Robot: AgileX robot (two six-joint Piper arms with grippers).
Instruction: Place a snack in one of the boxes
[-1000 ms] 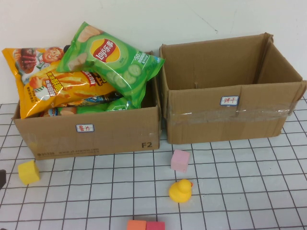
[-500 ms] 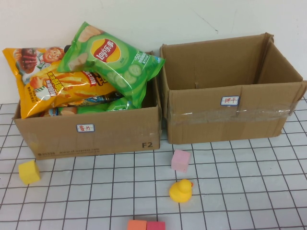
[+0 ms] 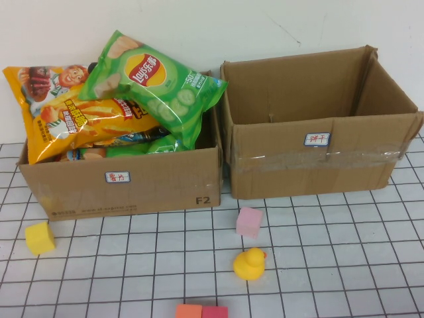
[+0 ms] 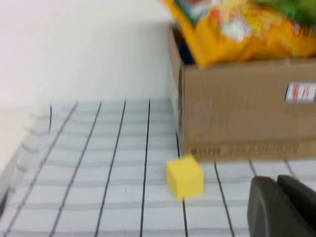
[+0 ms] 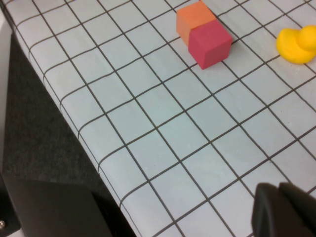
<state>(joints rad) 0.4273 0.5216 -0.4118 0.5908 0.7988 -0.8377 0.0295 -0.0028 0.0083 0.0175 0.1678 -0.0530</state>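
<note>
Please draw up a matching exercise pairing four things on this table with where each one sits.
Things:
1. green chip bag
2. yellow cube
3. yellow duck
4. right box

Places:
A. beside the left box, holding nothing visible
B. on the table before the left box's left corner
C. on top of the left box's pile
D. on the table before the pink cube

Pairs: 1-C, 2-B, 3-D, 4-A

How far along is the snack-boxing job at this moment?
Looks done: the green chip bag and orange snack bag sit in the left box. In hand: nothing; the left end effector near the yellow cube and the right end effector by the table edge are shut, empty. Left: nothing obvious; the right box appears empty.
</note>
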